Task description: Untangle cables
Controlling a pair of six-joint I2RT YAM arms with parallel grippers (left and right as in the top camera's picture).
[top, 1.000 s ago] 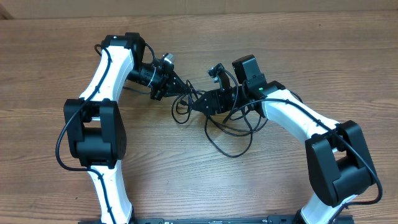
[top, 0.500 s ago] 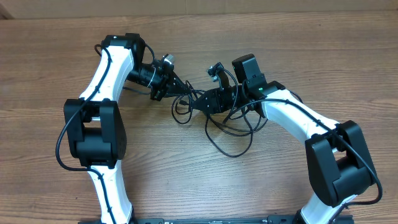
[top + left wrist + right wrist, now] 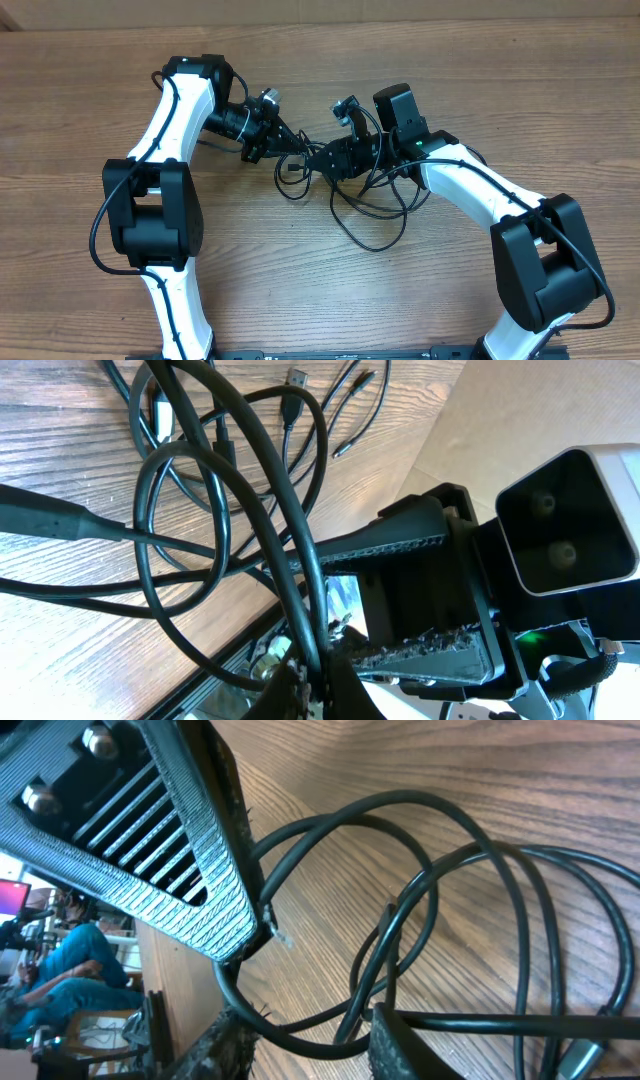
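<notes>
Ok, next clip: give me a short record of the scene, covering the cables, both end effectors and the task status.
surface: wooden table
cables: black, looped in one tangle near the middle of the table
left end effector: shut on cable strands
right end effector: jaws apart, strands running between them, none visibly pinched
spacing: the two end effectors almost tip to tip at the tangle's edge
task status: cables not yet untangled

White arm links (image 3: 180, 110), bulky black joint housings (image 3: 155, 215), black wires alongside (image 3: 93, 235), small green light (image 3: 417, 141).
</notes>
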